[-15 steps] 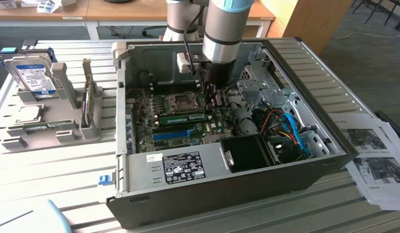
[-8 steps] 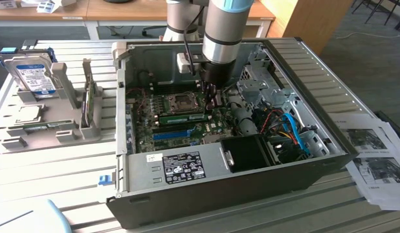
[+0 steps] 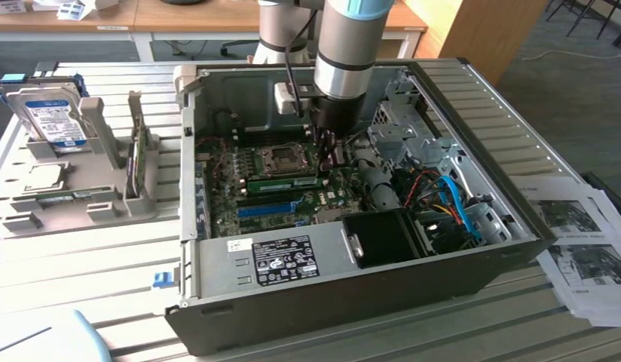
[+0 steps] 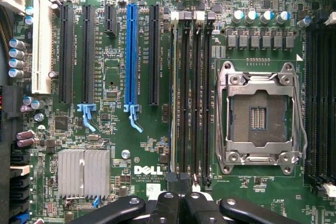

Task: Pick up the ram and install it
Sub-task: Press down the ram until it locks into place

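The gripper [image 3: 325,143] is seen inside the open computer case [image 3: 512,219], its fingers closed on nothing. The ram [image 3: 286,182] is seated in its slot beside the CPU socket [image 3: 283,157].

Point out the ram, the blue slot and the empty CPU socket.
ram [image 3: 286,182]: exterior view, middle of the green stick seated on the motherboard.
blue slot [image 4: 131,56]: wrist view, mid-length of the long blue plastic body.
CPU socket [image 4: 258,116]: wrist view, centre of the open contact area inside the metal frame.

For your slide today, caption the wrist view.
Shut gripper above the motherboard, ram seated beside the empty CPU socket.
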Robot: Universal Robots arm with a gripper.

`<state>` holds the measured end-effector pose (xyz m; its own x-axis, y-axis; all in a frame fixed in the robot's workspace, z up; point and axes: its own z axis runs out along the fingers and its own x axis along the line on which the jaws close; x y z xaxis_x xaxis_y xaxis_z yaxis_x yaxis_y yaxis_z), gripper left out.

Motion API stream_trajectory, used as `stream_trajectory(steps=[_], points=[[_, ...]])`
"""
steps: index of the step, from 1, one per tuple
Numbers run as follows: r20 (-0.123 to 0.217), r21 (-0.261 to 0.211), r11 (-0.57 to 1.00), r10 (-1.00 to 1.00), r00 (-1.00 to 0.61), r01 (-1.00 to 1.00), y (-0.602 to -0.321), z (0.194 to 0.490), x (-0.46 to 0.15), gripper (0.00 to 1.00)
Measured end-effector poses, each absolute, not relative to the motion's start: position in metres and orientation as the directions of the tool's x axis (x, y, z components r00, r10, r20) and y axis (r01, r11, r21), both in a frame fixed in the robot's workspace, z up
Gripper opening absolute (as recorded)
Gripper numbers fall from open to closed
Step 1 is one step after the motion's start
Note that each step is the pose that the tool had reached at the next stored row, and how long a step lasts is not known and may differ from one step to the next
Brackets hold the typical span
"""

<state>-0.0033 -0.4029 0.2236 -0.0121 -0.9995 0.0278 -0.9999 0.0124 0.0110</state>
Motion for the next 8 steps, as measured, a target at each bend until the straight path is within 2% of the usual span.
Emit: stream_trajectory(steps=[8], points=[[0.028,0.011,0.012,-1.000,-0.012,-1.000,-0.4029,0.2228,-0.0033,0.09]])
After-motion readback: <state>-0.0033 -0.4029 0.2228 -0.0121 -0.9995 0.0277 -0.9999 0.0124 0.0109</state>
